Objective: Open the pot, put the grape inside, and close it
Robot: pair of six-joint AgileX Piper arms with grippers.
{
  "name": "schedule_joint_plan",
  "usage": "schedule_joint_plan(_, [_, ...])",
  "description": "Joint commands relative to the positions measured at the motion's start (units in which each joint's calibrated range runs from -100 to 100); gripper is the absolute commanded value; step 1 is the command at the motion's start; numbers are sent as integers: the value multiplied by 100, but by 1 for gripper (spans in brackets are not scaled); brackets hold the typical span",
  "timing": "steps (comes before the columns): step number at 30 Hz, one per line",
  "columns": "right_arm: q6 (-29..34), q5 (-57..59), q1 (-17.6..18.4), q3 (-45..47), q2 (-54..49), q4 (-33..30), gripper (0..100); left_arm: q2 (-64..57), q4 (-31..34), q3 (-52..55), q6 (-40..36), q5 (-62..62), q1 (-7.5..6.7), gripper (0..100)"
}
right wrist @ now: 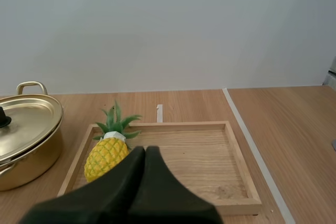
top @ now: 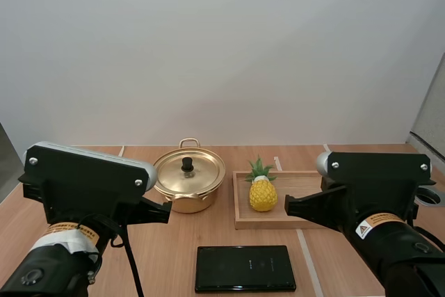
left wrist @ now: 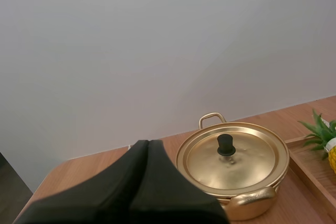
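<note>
A pineapple point(top: 263, 193) lies on its side at the left end of a wooden tray point(top: 278, 225), its green crown pointing to the back. Bare tray floor stretches away to its right. Just left of the tray, with a narrow gap between them, sits the golden pot point(top: 184, 204). Its lid point(top: 201, 172) is on, with the black knob point(top: 187, 164) upward. A flat black device point(top: 245, 268) lies near the desk's point(top: 174, 248) front edge. The left hand point(left wrist: 148, 144) and right hand point(right wrist: 145, 150) are both closed on nothing, held above the desk short of the pot and tray.
</note>
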Motion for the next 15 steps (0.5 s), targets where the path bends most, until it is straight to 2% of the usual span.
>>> schedule_joint_plan(1, [-42,173,-17,8,-24,34,0,-21,46,61,-37,6,8,0])
schedule_joint_plan(15, [-42,135,-17,125,-24,-25,0,-21,46,982,-446,-10,8,0])
